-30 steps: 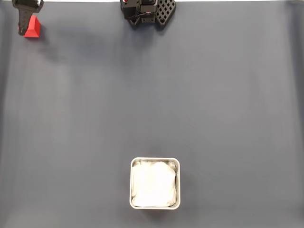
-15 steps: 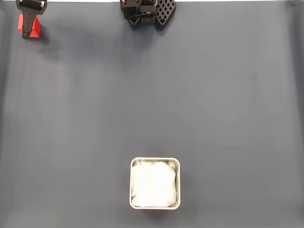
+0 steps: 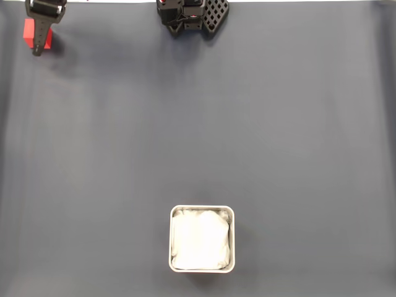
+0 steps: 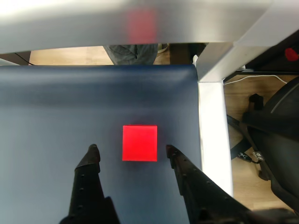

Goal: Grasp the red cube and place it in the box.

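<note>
The red cube point(image 3: 28, 32) lies on the dark blue mat at the far top-left corner of the fixed view, partly covered by my gripper point(image 3: 39, 44), which hangs over it. In the wrist view the red cube point(image 4: 139, 143) sits flat between my two black fingertips point(image 4: 93, 154), with a gap on each side; my gripper point(image 4: 132, 150) is open around it and does not touch it. The box point(image 3: 202, 208), with its metallic rim and white lining, stands near the bottom centre of the fixed view, far from the cube.
The arm's black base point(image 3: 192, 15) sits at the top middle of the fixed view. In the wrist view the mat's edge and a white frame post point(image 4: 212, 126) lie just right of the cube, with wooden floor and a dark chair base point(image 4: 275, 140) beyond.
In the fixed view the gripper has shifted slightly right and down across the cube, so the cube now shows mostly on its left side.
</note>
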